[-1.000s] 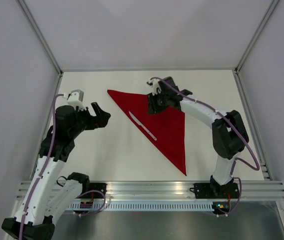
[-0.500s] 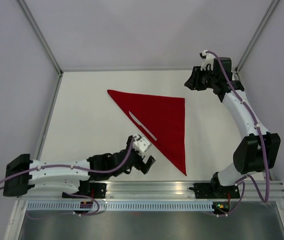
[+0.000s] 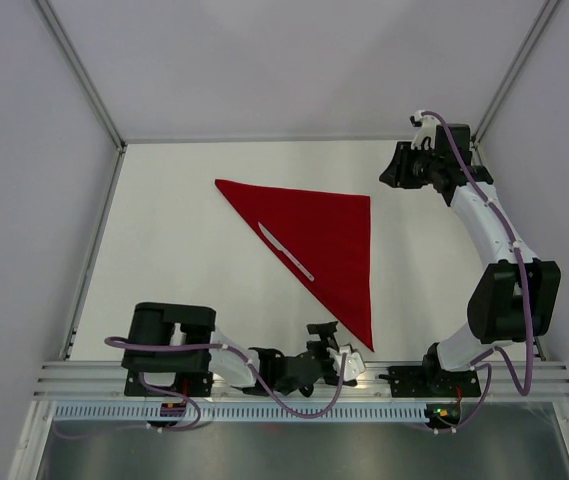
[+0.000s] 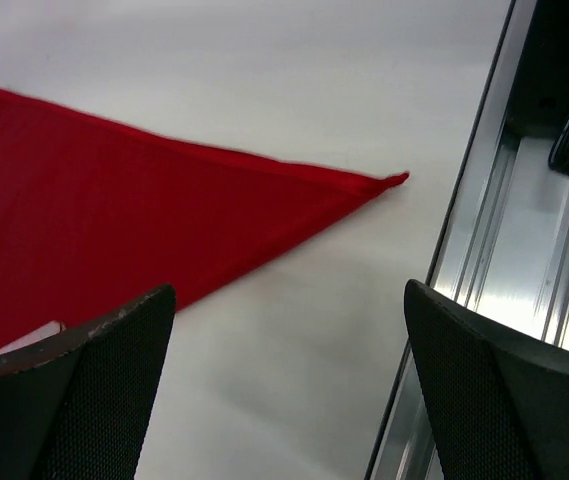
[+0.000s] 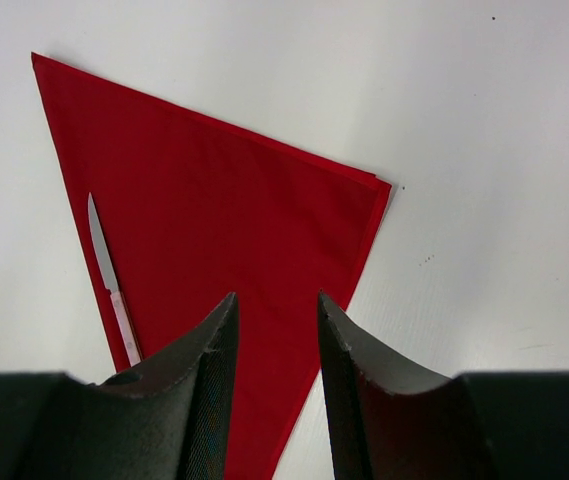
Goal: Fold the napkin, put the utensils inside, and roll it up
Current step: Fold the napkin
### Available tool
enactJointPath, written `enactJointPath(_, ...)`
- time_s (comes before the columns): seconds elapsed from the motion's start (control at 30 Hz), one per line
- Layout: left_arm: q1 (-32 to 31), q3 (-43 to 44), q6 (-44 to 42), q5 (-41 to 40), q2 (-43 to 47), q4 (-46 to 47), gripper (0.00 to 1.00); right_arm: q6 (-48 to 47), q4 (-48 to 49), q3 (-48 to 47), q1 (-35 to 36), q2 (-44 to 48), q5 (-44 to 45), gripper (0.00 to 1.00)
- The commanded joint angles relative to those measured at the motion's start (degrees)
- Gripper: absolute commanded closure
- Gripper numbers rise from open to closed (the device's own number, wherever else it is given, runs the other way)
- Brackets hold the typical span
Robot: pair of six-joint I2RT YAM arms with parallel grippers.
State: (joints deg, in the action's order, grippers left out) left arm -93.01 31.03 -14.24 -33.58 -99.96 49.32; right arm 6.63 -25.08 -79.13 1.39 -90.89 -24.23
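Observation:
The red napkin (image 3: 334, 240) lies flat, folded into a triangle, with its near corner (image 4: 392, 180) pointing at the front rail. The utensil, a thin pale knife (image 3: 286, 251), lies on the napkin along its slanted left edge; the right wrist view shows the knife (image 5: 110, 282) there too. My left gripper (image 3: 320, 338) hangs low beside the napkin's near corner, wide open, with only bare table between its fingers (image 4: 94, 390). My right gripper (image 3: 391, 165) is raised at the back right, off the cloth. Its fingers (image 5: 214, 380) stand partly apart and hold nothing.
A metal rail (image 3: 304, 375) runs along the table's front edge, and in the left wrist view the rail (image 4: 524, 260) is right beside the left gripper. The left arm lies folded low along it. Frame posts (image 3: 94, 95) and side walls bound the table.
The left arm swung from the table's left side down to the front rail, ending by the napkin's near corner. The right arm lifted off the napkin to the back right.

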Motion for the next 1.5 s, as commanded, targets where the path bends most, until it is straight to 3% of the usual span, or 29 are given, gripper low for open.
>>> enactJointPath(0.0,-0.6,5.3,-5.8,3.3,-3.7,11.7,0.02,0.7,0.8,0.6,-0.4,1.9,-0.6,0.58)
enactJointPath(0.53,-0.9,11.7,-7.7,7.7,-11.6,2.6,0.23,1.0,1.4,1.3,-0.9,1.8,-0.7,0.59)
enactJointPath(1.47,0.1,15.6,-11.0,4.2,-18.6,3.3,0.53,1.7,1.7,1.5,-1.0,1.9,-1.6,0.61)
